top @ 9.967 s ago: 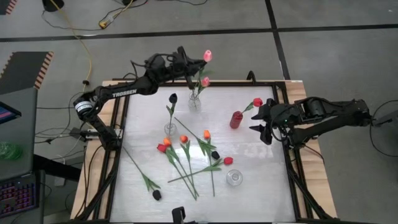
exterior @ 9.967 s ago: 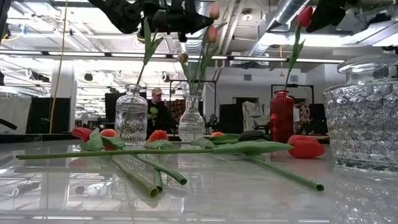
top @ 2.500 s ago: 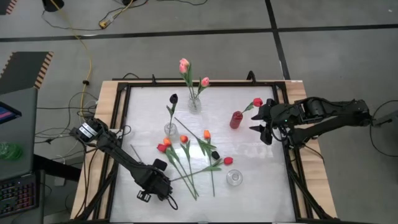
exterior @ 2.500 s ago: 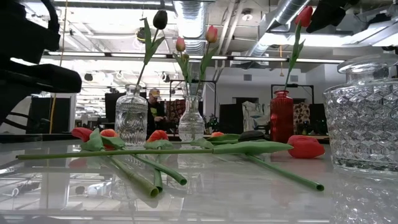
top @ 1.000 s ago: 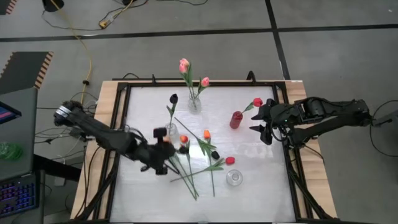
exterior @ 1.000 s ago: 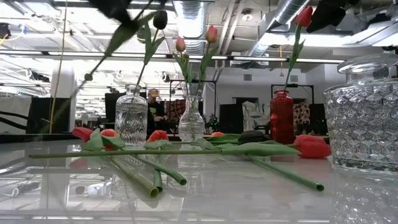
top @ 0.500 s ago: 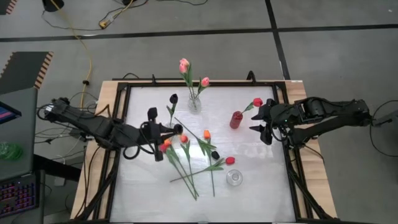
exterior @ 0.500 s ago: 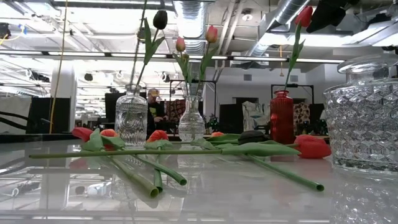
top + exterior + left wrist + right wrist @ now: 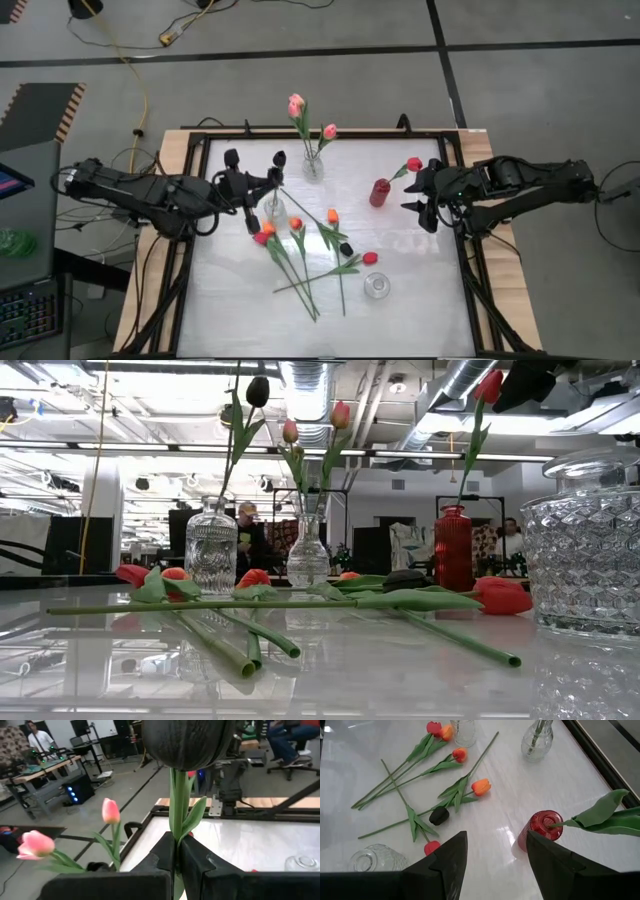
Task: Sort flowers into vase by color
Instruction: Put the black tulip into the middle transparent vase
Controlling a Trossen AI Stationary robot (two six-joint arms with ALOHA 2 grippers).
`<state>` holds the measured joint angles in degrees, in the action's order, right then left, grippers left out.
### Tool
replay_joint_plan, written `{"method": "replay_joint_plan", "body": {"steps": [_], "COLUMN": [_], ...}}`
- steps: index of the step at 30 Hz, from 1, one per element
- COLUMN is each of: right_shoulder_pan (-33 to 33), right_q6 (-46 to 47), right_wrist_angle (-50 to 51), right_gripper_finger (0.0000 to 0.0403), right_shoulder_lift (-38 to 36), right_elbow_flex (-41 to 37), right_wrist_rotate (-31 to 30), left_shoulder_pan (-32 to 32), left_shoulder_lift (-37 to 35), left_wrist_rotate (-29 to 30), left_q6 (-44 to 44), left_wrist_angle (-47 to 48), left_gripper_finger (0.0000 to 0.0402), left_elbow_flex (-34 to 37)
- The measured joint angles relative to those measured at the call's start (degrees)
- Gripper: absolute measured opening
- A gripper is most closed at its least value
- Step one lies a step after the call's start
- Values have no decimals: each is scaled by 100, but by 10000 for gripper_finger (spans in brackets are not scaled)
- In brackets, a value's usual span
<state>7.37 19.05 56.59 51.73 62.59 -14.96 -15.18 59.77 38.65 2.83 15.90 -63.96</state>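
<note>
White table [image 9: 400,290] holds loose flowers [image 9: 300,255] in the middle and four vases. Left gripper [image 9: 250,187] is pinched tight on a black tulip [image 9: 187,740] stem, right over a clear vase [image 9: 274,209]. Right gripper [image 9: 417,200] waits partly open by the red vase [image 9: 379,192].

Left gripper [image 9: 176,862] clamping black tulip [image 9: 187,742] stem, pink tulips [image 9: 111,811] beyond

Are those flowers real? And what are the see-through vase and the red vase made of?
The flowers look fake: smooth, stiff plastic-like heads and even green stems, though the look alone cannot prove it. The see-through vase looks like clear cut glass, with a bumpy pattern and shiny glints. The red vase looks like ribbed red glass, glossy; it might be plastic.
</note>
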Motion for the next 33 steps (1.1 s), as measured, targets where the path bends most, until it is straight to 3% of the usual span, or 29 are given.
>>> {"method": "replay_joint_plan", "body": {"steps": [11, 20, 33], "right_shoulder_pan": [0, -1, -1], "right_q6": [0, 0, 0], "right_wrist_angle": [1, 0, 1], "right_gripper_finger": [230, 230, 230], "right_shoulder_lift": [-1, 1, -1], "right_elbow_flex": [0, 0, 0], "right_wrist_rotate": [-2, -2, -4], "left_shoulder_pan": [110, 112, 110], "left_shoulder_lift": [-283, -249, -258], "left_wrist_rotate": [120, 464, 380], "left_q6": [33, -687, -285], "left_wrist_angle": [28, 899, 328], "left_gripper_finger": [0, 0, 0], "left_elbow_flex": [0, 55, 55]}}
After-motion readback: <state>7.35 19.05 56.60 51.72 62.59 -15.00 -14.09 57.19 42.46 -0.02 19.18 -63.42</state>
